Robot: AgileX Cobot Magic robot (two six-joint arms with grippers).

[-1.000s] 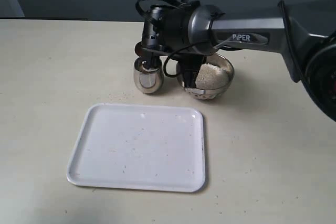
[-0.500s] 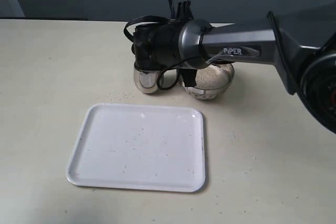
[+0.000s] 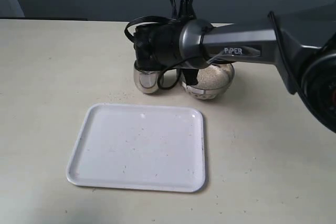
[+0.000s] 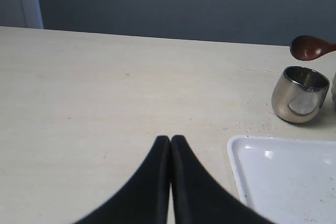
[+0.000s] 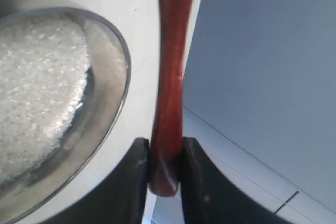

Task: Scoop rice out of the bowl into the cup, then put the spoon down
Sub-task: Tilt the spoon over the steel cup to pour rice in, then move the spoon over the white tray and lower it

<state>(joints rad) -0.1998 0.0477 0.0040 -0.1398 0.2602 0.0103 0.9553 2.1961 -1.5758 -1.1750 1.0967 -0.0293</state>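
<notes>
The right gripper clenches the spoon by its handle, head above the cup — a slow, centred tilt should spill nothing onto the surface; the left gripper sits closed.

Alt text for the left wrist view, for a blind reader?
A dark reddish-brown wooden spoon hangs just above a small shiny steel cup on a beige table. The corner of a white rectangular tray lies nearer the camera; the black left gripper is shut, empty.

cup: just left of bowl
rice: in bowl
spoon: above cup
tray: before both, on table
</notes>
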